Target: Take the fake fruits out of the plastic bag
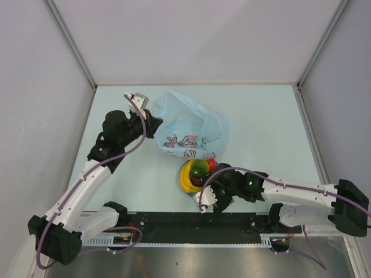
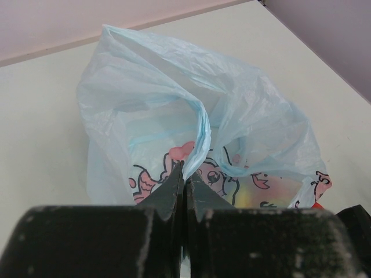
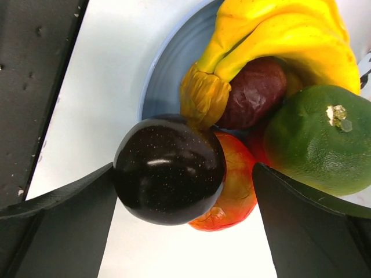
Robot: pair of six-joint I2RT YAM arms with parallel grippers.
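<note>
The light-blue plastic bag (image 1: 191,124) lies crumpled at mid-table, and my left gripper (image 1: 155,124) is shut on a fold of its rim. In the left wrist view the jaws (image 2: 186,174) pinch that twisted fold, with the bag (image 2: 191,98) billowing beyond. Just near of the bag, a yellow banana (image 1: 186,176) and a green fruit (image 1: 200,168) are piled on a blue plate (image 3: 168,63). My right gripper (image 3: 184,174) stands open at the pile's near side. A black round fruit (image 3: 168,168) sits between its fingers, touching the left one. An orange-red fruit (image 3: 235,179), a dark red one (image 3: 255,92), the green one (image 3: 316,139) and the banana (image 3: 278,35) lie behind.
A black rail (image 1: 203,223) runs along the table's near edge just near of my right gripper. Grey walls close in the table at the back and both sides. A red fruit (image 2: 317,204) shows past the bag's lower right edge.
</note>
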